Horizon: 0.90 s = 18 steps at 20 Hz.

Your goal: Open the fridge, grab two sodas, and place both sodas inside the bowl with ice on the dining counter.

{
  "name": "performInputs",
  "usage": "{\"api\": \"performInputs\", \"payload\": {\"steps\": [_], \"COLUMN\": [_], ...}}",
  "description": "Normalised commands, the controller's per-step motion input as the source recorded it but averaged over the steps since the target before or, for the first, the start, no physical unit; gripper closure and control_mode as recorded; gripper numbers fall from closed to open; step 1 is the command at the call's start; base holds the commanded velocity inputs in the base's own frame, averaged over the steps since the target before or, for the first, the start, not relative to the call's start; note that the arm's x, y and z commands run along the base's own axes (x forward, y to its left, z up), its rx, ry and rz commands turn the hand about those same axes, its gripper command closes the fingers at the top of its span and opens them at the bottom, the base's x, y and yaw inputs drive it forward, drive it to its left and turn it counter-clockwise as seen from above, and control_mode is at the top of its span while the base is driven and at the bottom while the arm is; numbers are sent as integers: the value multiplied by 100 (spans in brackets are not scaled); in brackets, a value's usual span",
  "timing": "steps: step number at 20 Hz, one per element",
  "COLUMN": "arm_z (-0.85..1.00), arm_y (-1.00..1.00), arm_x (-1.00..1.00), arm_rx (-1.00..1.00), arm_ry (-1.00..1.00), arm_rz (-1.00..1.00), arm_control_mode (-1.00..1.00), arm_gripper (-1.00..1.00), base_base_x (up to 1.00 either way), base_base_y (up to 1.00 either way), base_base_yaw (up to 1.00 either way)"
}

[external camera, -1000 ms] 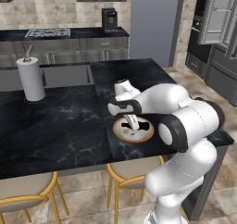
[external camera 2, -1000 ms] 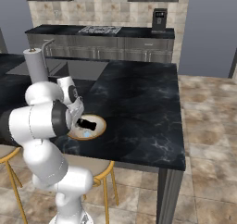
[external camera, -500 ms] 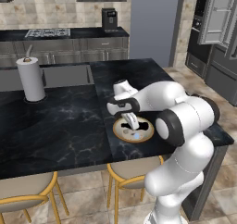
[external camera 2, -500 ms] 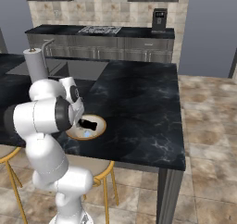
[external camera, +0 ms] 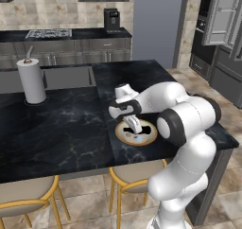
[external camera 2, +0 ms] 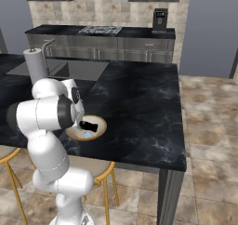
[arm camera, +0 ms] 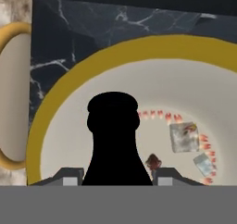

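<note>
Directly between the gripper's 2 fingertips stands the dark bottle, gripped at its body, neck pointing away. Beyond and beneath it lies the bowl with ice cubes on the dining counter.

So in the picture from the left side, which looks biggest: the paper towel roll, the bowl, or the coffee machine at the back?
1. Paper towel roll.
2. Bowl, partly hidden by the arm.
3. Coffee machine, though it stands farthest from the camera, so its small look is unsure.
</note>
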Motion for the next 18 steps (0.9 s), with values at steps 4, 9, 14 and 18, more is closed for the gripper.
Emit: {"api": "performInputs", "payload": {"steps": [4, 9, 14, 18], "arm_z": [-10, -11, -11, -9], "arm_y": [0, 0, 0, 0], "arm_x": [6, 5, 6, 9], "arm_rx": [0, 0, 0, 0], "arm_ry": [3, 3, 3, 3], "arm_rz": [4, 4, 3, 3], "arm_control_mode": [-100, -100, -100, -100], "arm_gripper": [100, 100, 100, 100], "base_base_x": [0, 0, 0, 0], "base_base_y": [0, 0, 0, 0], "base_base_yaw": [0, 0, 0, 0]}}
